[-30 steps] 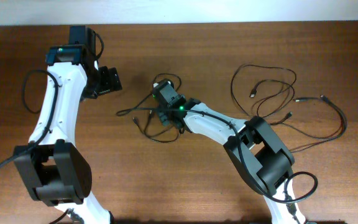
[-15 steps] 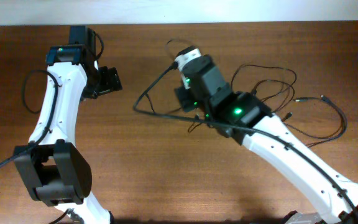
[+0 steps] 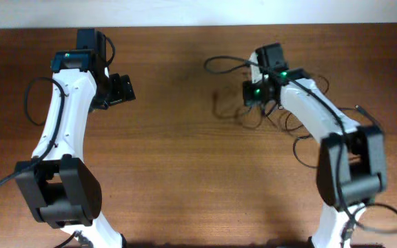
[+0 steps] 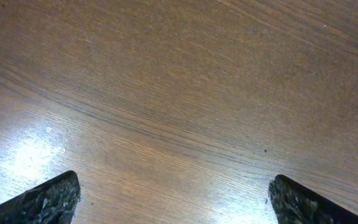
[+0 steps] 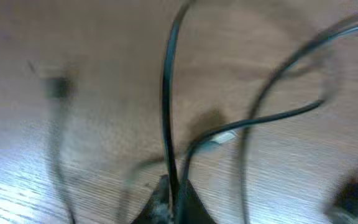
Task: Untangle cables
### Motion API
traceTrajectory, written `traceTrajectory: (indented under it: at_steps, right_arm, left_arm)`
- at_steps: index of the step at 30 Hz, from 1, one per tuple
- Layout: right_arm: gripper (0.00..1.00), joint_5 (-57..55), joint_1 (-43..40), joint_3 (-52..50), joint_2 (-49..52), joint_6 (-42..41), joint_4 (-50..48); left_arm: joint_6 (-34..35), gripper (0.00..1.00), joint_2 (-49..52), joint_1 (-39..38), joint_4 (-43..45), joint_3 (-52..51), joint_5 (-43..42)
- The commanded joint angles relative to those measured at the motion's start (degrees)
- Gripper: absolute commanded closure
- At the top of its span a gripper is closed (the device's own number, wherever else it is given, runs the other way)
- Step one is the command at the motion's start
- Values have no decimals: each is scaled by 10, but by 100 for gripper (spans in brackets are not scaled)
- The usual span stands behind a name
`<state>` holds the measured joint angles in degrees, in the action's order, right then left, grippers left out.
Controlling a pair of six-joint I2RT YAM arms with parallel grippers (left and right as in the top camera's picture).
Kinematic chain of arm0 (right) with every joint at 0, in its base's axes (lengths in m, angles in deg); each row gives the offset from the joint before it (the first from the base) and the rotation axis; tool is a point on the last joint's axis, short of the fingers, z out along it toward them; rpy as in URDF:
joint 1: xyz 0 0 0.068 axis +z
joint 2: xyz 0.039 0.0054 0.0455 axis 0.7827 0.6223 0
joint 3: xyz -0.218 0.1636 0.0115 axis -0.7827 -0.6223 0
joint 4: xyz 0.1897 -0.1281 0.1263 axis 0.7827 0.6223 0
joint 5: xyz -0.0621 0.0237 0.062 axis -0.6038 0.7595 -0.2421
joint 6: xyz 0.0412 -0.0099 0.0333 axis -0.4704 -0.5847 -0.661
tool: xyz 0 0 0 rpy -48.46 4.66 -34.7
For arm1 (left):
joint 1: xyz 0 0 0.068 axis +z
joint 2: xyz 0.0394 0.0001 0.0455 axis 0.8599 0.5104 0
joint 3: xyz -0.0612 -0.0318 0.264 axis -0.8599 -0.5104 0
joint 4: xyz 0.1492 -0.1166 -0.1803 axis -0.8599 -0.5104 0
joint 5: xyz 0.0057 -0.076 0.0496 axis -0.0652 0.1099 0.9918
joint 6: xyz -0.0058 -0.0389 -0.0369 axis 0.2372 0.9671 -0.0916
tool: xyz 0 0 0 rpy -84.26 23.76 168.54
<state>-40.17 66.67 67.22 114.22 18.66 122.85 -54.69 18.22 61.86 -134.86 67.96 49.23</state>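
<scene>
My right claw (image 5: 169, 202) is pinched shut on a thin black cable (image 5: 166, 87) that runs straight up from the fingertips. More cables (image 5: 278, 116) loop loosely around it, blurred, over the far right of the wooden surface (image 4: 179, 74). My left claw (image 4: 173, 199) hangs spread wide, holding nothing, well apart from the tangle.

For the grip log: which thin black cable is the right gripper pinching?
The thin black cable rising straight up from the shut right gripper; the other cables loop off to the sides.
</scene>
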Motion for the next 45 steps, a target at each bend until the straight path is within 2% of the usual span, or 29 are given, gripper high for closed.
traceTrajectory:
  at_steps: [1, 2, 3, 5, 7, 8, 9, 45]
  right_arm:
    - [85, 36, -2, -3, 36, 0, 2]
    - [71, 38, -6, -1, 33, 0, 6]
    - [63, 41, -9, 4, 28, 0, 14]
    - [55, 50, -14, 26, 11, 0, 46]
    - [39, 49, -17, 55, -7, 0, 79]
    - [27, 49, -17, 63, -12, 0, 84]
    - [2, 49, -17, 65, -15, 0, 85]
    - [2, 49, -17, 65, -13, 0, 84]
  left_arm:
    - [7, 1, -1, 0, -1, 11, 7]
    - [7, 1, -1, 0, -1, 11, 6]
    - [8, 1, -1, 0, -1, 11, 7]
    - [8, 1, -1, 0, -1, 11, 6]
    - [7, 1, -1, 0, -1, 11, 6]
    - [7, 1, -1, 0, -1, 11, 7]
    - [7, 1, -1, 0, -1, 11, 7]
    - [7, 1, -1, 0, -1, 11, 7]
